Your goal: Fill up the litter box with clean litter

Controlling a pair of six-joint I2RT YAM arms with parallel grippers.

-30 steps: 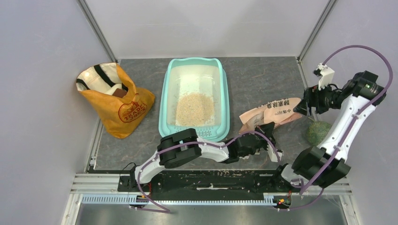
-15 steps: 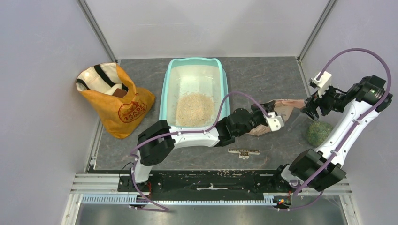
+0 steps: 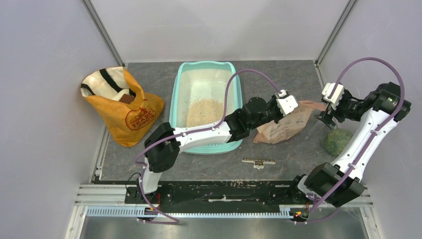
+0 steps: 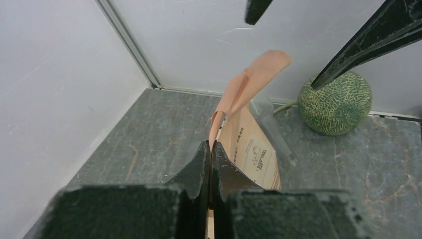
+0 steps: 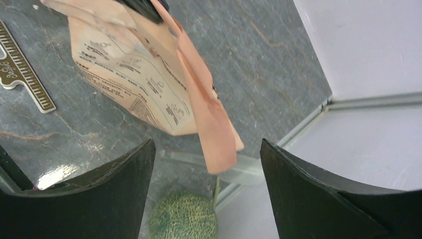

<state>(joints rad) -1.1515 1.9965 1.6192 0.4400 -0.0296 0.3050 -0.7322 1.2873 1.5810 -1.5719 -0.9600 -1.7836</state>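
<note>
The mint-teal litter box (image 3: 173,107) lies at the middle back of the table, with a heap of beige clean litter (image 3: 205,112) inside it. To its right is a pink-tan paper bag (image 3: 283,127) with printed text. My left gripper (image 3: 294,110) is shut on the bag's upper edge (image 4: 215,130), which stands raised while the bag's flap (image 4: 254,74) curls upward. My right gripper (image 3: 326,115) is open just right of the bag. The hanging flap (image 5: 215,142) shows between its spread fingers (image 5: 119,194), and they do not touch it.
A green netted melon (image 3: 337,141) sits by the right wall, below my right gripper. A small ruler (image 3: 258,161) lies on the table in front of the bag. An orange-yellow bag with black straps (image 3: 122,107) stands at the left. Walls close in on three sides.
My left arm has swung from the near side up and away, carrying the bag's edge with it. The bag is still beside my right gripper, and the ruler lies in plain view.
</note>
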